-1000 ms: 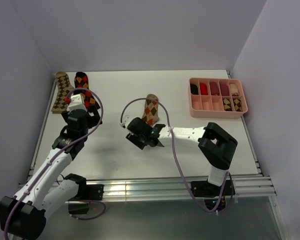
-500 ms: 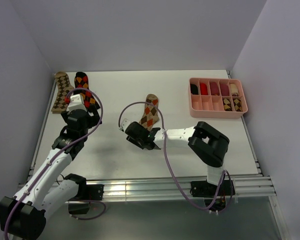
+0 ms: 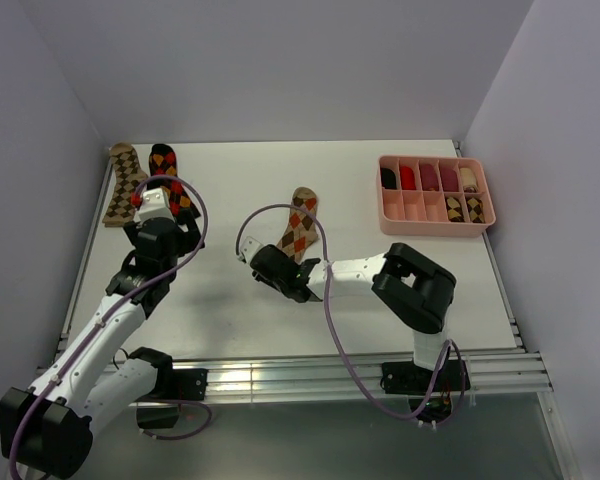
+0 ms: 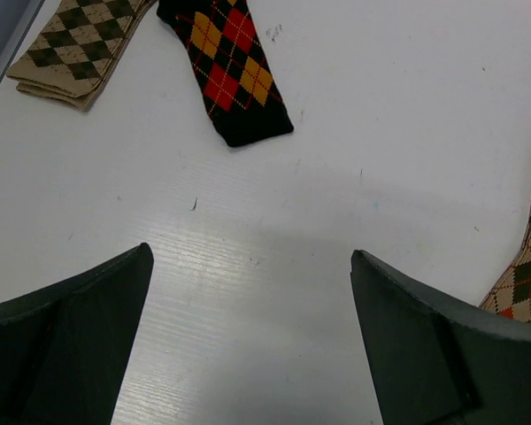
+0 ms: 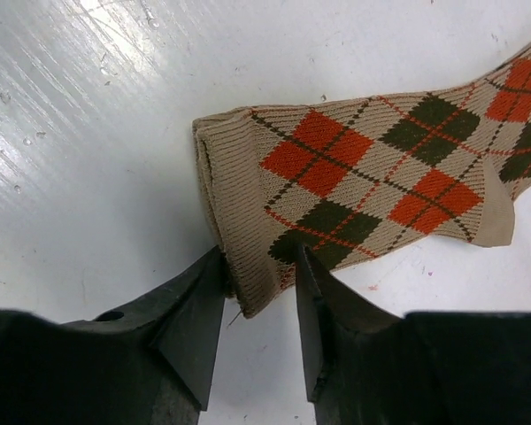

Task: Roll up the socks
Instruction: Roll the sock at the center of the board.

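Right wrist | right claw [image 5: 258, 257] straddles cuff of beige-brown-orange sock [image 5: 363, 168], pinch cannot be told | left claw [image 4: 250, 255] spread above desk [image 4: 398, 133]

On the table [image 3: 380, 290], the outer sock [image 3: 123, 183] lies just left of the inner sock [image 3: 170, 180] in the far left corner, a third sock [image 3: 301, 222] lies near the middle, and the tray [image 3: 435, 229], holding rolled socks [image 3: 407, 177], sits far right.

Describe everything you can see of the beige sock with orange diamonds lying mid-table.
The beige sock is knitted fabric with orange and dark brown diamonds and a ribbed cuff. It lies flat and unrolled on the white table, mid-table, toe toward the far wall. The right gripper straddles one cuff corner; whether it pinches is unclear.
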Tool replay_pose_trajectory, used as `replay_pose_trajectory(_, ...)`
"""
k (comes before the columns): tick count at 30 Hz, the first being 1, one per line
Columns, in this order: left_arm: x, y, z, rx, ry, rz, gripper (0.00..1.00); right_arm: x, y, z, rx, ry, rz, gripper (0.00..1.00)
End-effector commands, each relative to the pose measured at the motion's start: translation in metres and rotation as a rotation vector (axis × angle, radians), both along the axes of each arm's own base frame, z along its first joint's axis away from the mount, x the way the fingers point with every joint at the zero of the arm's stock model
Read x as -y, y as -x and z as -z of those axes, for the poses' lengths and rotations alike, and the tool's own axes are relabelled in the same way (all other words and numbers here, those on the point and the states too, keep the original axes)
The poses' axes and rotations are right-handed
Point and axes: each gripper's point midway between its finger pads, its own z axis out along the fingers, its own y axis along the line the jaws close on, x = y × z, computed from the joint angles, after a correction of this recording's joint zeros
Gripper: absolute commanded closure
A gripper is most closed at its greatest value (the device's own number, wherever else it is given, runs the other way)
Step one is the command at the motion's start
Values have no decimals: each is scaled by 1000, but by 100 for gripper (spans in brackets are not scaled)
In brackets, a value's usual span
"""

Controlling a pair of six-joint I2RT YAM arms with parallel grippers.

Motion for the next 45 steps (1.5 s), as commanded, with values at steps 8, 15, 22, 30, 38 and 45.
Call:
replay_pose_trajectory(8,4,-6,-8,34,36,0,1,-35,13,-18,-88,-151,-60,98)
replay_pose_trajectory(15,16,-3,-4,13,105,34,1,-52,16,-38,-265,-355,-31,100)
replay_pose_trajectory(22,46,8,16,-94,291,89,4,-57,13,-44,-509,-550,-18,100)
replay_pose_trajectory(30,88,26,55,-197,486,204,8,-55,8,-46,-752,-725,-5,100)
replay_pose_trajectory(38,117,35,87,-297,552,276,17,-55,2,-37,-946,-818,31,100)
replay_pose_trajectory(45,132,34,110,-369,572,293,35,-51,1,-16,-1052,-825,92,100)
